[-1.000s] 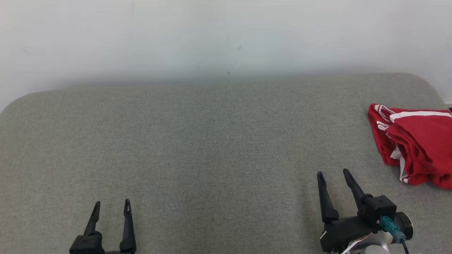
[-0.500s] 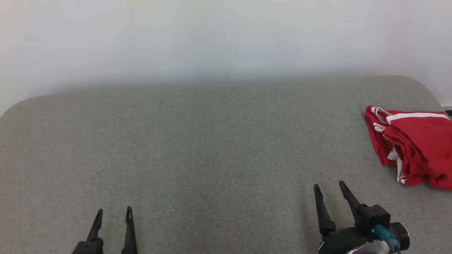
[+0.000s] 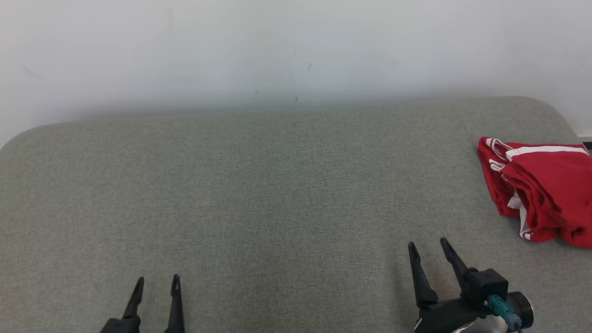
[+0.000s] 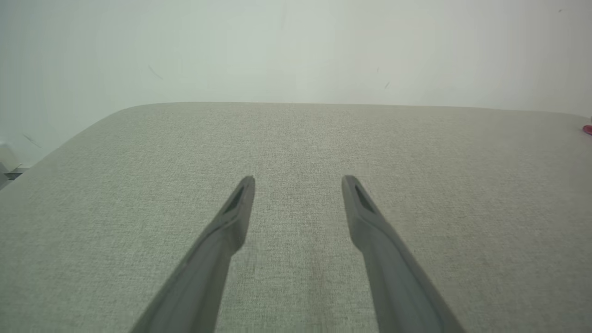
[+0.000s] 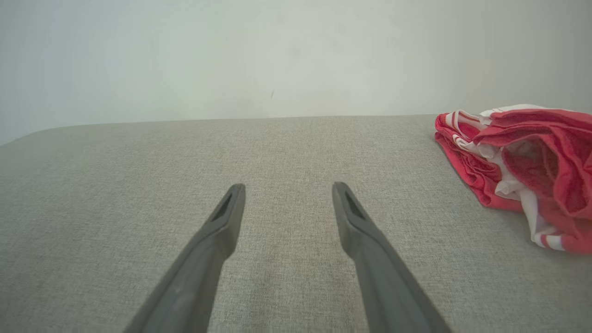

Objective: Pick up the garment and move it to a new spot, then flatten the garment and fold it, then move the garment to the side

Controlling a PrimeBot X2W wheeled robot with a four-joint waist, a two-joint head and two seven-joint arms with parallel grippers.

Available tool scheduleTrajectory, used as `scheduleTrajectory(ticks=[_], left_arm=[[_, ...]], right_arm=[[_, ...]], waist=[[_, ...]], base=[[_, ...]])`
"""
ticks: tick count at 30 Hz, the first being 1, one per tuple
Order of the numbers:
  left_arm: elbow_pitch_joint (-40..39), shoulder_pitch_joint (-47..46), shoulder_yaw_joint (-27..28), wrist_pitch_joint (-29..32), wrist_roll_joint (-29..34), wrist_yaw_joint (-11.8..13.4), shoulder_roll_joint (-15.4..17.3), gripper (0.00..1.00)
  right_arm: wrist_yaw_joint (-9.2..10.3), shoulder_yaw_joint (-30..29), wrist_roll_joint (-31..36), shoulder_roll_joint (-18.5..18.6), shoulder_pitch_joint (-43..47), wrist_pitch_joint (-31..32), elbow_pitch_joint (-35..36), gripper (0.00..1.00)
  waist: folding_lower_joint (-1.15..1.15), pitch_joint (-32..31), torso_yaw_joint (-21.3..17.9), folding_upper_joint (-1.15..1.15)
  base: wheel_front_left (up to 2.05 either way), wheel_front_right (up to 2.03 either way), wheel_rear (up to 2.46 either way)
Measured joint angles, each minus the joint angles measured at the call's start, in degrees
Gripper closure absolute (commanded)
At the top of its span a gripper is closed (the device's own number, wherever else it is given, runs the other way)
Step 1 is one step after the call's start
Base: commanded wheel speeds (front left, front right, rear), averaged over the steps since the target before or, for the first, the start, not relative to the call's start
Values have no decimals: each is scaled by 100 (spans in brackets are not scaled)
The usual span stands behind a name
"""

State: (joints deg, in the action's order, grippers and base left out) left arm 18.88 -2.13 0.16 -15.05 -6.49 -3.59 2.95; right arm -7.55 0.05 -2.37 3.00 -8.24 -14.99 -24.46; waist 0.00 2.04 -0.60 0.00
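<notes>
Garment (image 3: 539, 189) is lying folded; right gripper (image 3: 427, 243), nearest it, and left gripper (image 3: 157, 279) are both gaping empty. Leaving the garment and drawing the hands back is looking wisest.

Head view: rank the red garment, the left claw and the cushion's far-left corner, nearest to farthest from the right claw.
1. Red garment, just right of the right claw.
2. Left claw, across on the left.
3. Cushion's far-left corner, farthest back and left.
</notes>
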Motion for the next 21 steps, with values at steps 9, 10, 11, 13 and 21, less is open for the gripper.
scheduleTrajectory(ticks=[9, 10, 11, 13, 21], left_arm=[[341, 101, 30, 120, -223, -1, -20, 100], [339, 99, 41, 158, -356, -2, -21, 100], [336, 98, 51, 190, -468, -3, -21, 100], [322, 97, 66, 245, -704, -30, -21, 100], [230, 86, 111, 437, -1563, -52, -23, 100]], right_arm=[[-1, -48, -237, -4, 222, 157, -347, 100], [-1, -68, -357, -3, 221, 194, -342, 100], [-1, -83, -489, -3, 221, 222, -331, 100], [-1, -93, -727, -3, 222, 280, -297, 100], [-1, -132, -1652, -3, 224, 452, -122, 100]], waist=[[0, -5, 1, 0], [0, -6, 2, 0], [0, -8, 3, 0], [0, -11, 4, 0], [0, -23, 7, 0]], base=[[0, 0, 0], [0, 0, 0], [0, 0, 0], [0, 0, 0], [0, 0, 0]])
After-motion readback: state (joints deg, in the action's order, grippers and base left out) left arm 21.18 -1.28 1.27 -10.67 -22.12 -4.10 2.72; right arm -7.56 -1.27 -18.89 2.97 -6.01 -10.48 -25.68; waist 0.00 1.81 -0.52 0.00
